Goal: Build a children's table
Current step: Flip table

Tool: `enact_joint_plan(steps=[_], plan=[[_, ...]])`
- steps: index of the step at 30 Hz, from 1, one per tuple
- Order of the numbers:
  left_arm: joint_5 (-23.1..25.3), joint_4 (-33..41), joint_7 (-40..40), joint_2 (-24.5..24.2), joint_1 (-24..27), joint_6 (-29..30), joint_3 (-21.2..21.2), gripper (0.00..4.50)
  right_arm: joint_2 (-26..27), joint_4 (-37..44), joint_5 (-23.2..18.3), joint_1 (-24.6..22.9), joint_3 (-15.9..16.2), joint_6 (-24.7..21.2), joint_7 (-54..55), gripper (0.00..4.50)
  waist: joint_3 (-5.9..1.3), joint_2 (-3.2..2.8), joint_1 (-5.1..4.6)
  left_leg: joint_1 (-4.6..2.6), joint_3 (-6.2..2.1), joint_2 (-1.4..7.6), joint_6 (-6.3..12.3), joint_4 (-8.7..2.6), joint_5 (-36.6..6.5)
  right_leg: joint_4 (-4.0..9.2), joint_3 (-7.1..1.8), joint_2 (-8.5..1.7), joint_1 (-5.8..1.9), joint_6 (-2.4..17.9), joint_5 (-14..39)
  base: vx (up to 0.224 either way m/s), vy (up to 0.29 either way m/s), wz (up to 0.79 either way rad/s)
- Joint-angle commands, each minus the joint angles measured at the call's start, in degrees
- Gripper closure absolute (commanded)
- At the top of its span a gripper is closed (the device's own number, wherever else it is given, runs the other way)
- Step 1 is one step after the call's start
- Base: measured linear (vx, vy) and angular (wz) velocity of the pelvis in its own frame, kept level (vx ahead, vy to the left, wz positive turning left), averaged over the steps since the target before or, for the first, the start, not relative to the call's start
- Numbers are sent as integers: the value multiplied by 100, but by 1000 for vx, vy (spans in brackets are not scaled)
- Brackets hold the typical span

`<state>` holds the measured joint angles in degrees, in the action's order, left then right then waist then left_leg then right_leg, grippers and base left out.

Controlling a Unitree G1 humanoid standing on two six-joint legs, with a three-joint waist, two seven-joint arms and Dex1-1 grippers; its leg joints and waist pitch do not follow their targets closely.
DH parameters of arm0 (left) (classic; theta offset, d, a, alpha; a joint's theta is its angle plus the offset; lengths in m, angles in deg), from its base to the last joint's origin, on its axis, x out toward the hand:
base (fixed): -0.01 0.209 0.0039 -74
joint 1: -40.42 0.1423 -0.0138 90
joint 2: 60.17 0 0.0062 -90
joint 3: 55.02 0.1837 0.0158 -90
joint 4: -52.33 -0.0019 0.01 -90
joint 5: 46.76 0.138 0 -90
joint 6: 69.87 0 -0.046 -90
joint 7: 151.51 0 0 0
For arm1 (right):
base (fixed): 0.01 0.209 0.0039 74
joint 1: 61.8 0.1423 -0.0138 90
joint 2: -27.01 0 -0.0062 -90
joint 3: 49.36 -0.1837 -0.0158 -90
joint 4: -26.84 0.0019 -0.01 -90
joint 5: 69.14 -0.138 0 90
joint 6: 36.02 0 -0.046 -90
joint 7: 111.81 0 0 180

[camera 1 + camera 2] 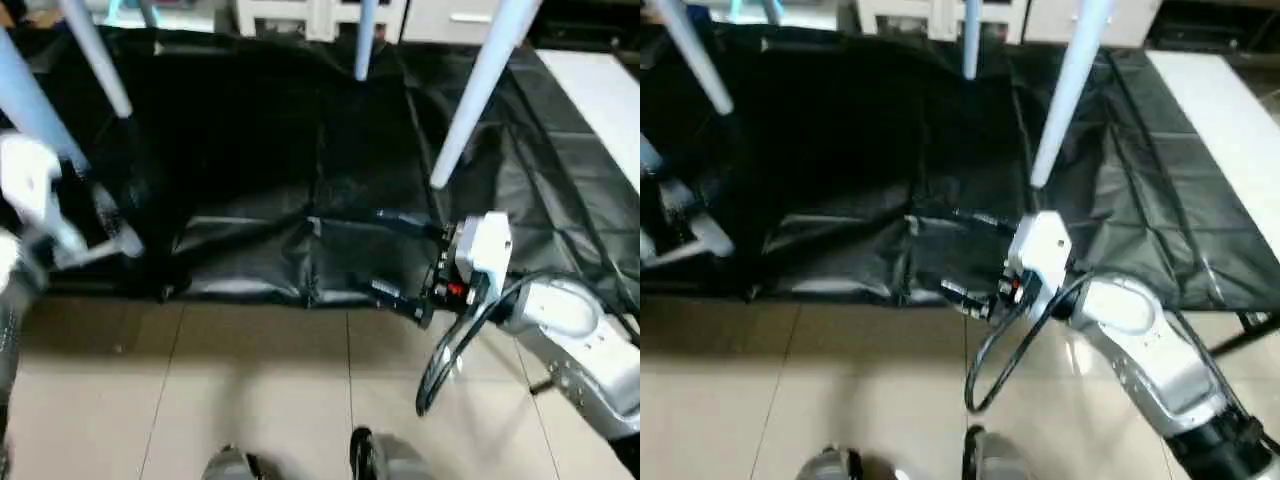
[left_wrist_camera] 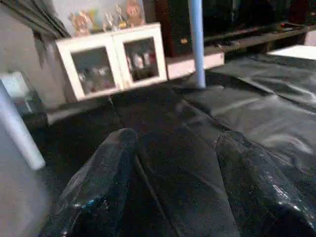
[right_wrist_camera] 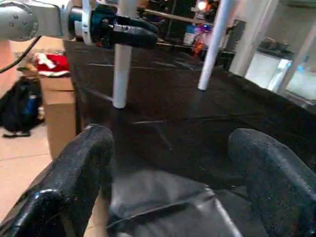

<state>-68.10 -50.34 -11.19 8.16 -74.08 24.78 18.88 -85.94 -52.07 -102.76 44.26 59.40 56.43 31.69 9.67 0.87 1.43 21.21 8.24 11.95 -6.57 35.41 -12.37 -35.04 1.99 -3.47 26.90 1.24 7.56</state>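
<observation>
Silver forearm first, nearest the camera: the right arm comes in from the lower right over the beige tiled floor (image 1: 150, 400), elbow bent, wrist turned inward, and the right gripper (image 1: 405, 255) lies level at the near edge of the work table (image 1: 260, 150), pointing along that edge toward the robot's left. Its jaws stand wide apart with nothing between them; in the right wrist view the two black fingers (image 3: 74, 177) frame only the black plastic sheet that covers the table. A black cable (image 1: 445, 360) loops down from that wrist.

Over on the left, the left arm is raised at the table's near left corner, and the left gripper (image 3: 131, 32) shows in the right wrist view reaching level beside a leg. Its jaws are apart as well, and in the left wrist view its fingers (image 2: 98, 182) hover over the black sheet, holding nothing.

Now the children's table (image 1: 485, 90): it stands upright on the black sheet, and I count four white tube legs planted there. Two near ones, one toward the left edge and one right of centre just beyond the right gripper; two farther ones toward the back edge. The tabletop itself is above the frame, so I cannot see it.

Farthest back, a white cabinet (image 2: 111, 59) with two glass doors stands beyond the table.
</observation>
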Motion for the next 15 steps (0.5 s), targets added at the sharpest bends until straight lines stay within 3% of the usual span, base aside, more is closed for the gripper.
enact_joint_plan(steps=[1,2,4,5,6,9,10,11,12,13,14,15], plan=[[176,-629,-208,-3,-358,-319,189,155,45,40,136,-12,-223,-141,88,35,-446,-37,4,15,120,-55,326,-461,-649,341,-208,-200,-449,1083,1125,55,6,0],[257,-1039,-282,10,-619,-502,250,155,86,41,200,-18,-299,-190,123,35,-494,-47,23,-17,132,-74,398,-429,-343,281,-213,-180,-454,1195,648,55,6,0],[533,-1925,-339,13,-1152,-942,377,155,140,10,280,-4,-402,-254,178,35,-485,-27,26,2,137,-87,461,-425,-169,266,-210,-166,-469,1270,351,25,1,0],[618,-2199,-344,15,-1324,-1074,413,155,156,-15,313,9,-434,-258,213,35,-491,-15,27,-9,150,-124,513,-415,-141,265,-209,-145,-481,1264,264,0,0,0],[626,-2224,-344,16,-1340,-1086,416,155,158,-17,316,10,-437,-258,216,35,-485,-2,32,9,139,-102,501,-422,-83,258,-212,-177,-505,1301,177,0,0,0],[815,-3025,-55,73,-1886,-1492,386,155,294,-96,312,66,-589,-235,410,35,-469,-41,31,10,139,-98,404,-435,-223,278,-214,-203,-521,1325,299,0,0,0],[782,-3086,-32,103,-1958,-1518,356,155,325,-99,349,70,-636,-217,474,35,-466,-30,28,13,138,-89,375,-440,-272,282,-213,-203,-527,1331,333,0,0,0],[683,-3075,-45,158,-2021,-1508,309,155,362,-97,461,67,-712,-175,586,35,-451,-72,32,8,134,-75,294,-452,-374,290,-214,-219,-525,1352,403,0,0,0],[616,-3032,-85,199,-2020,-1503,289,155,403,-100,538,60,-787,-135,683,35,-447,-51,37,10,140,-73,228,-455,-430,288,-220,-218,-530,1368,446,0,0,0],[552,-2991,-123,238,-2019,-1499,270,155,443,-103,613,52,-859,-96,776,35,-433,-96,52,4,136,-67,180,-462,-448,287,-221,-226,-513,1371,482,0,0,0],[100,-2136,-369,508,-1714,-1097,242,155,652,-174,762,70,-1279,69,1274,35,-432,-94,64,-7,149,-64,123,-466,-492,289,-231,-235,-513,1405,483,0,0,0],[-167,-1559,-543,638,-1474,-805,293,155,740,-194,747,98,-1496,76,1505,35,-425,-69,74,18,154,-34,44,-477,-435,269,-251,-270,-523,1531,364,0,0,0]])
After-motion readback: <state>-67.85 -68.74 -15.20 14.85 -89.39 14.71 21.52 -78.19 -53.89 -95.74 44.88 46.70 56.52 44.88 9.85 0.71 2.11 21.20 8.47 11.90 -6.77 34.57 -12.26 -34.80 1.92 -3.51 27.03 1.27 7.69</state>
